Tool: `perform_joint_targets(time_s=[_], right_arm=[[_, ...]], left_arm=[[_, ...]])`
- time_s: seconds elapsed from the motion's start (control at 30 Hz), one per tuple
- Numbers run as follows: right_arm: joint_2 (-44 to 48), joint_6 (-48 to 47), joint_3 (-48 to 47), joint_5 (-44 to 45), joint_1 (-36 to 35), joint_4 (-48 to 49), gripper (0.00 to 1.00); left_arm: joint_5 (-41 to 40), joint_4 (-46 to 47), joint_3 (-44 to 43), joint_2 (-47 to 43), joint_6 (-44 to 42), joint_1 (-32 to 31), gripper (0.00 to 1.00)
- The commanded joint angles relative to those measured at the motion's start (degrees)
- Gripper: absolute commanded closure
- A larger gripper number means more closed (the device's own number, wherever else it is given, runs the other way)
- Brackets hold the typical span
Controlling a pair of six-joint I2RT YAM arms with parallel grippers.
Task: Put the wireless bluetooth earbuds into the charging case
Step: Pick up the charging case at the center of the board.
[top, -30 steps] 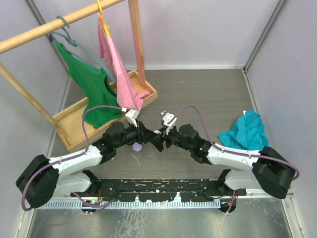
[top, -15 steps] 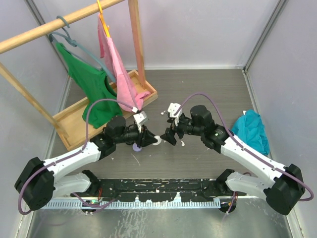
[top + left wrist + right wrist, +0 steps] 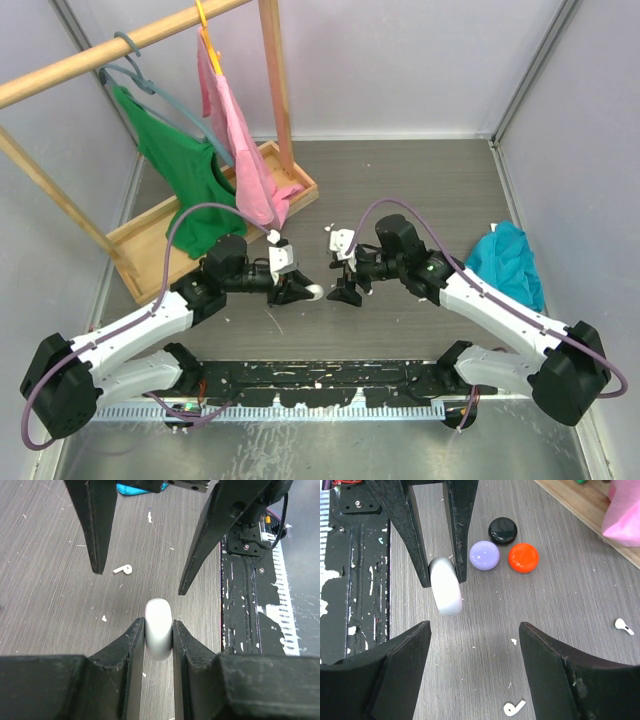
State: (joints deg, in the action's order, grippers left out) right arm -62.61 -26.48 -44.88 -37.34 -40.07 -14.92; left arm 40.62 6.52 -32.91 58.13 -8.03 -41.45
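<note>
left gripper (image 3: 158, 626) clamped on smooth white puck case (image 3: 158, 635), lid closed — right gripper (image 3: 475, 630) opposite, wide open and empty, comma-shaped white earbud (image 3: 514, 708) under it.

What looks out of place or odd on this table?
Two white earbuds lie loose on the table, apart from the white case the left gripper pinches on edge. A crumpled teal cloth seems unrelated.

There are four round cases: one white case (image 3: 445, 592), one lilac (image 3: 484, 555), one black (image 3: 502, 530), one red (image 3: 523, 557). Two white earbuds (image 3: 514, 708) (image 3: 623, 625) show. Three garments: green (image 3: 185, 170), pink (image 3: 240, 150), teal (image 3: 500, 265).
</note>
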Motion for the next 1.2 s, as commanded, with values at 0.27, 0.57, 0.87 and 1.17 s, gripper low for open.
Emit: perform_joint_targets(time_s=[0.27, 0.57, 0.87, 1.17], right_arm=[[-4.3, -2.6, -4.3, -4.9, -3.2, 2.5, 0.34], [-6.2, -2.4, -6.5, -4.8, -4.1, 1.2, 0.51], [-6.7, -2.0, -6.7, -4.6, -4.2, 0.7, 0.62], [-7.0, -1.2, -6.2, -4.7, -4.2, 0.3, 0.58]], left_arm=[[4.5, 0.2, -4.1, 0.9, -6.9, 0.3, 0.98], [4.9, -1.5, -4.5, 1.4, -8.4, 0.2, 0.98], [4.4, -2.7, -5.0, 1.6, -9.1, 0.3, 0.98], [4.5, -2.1, -4.9, 1.1, -8.7, 0.3, 0.98]])
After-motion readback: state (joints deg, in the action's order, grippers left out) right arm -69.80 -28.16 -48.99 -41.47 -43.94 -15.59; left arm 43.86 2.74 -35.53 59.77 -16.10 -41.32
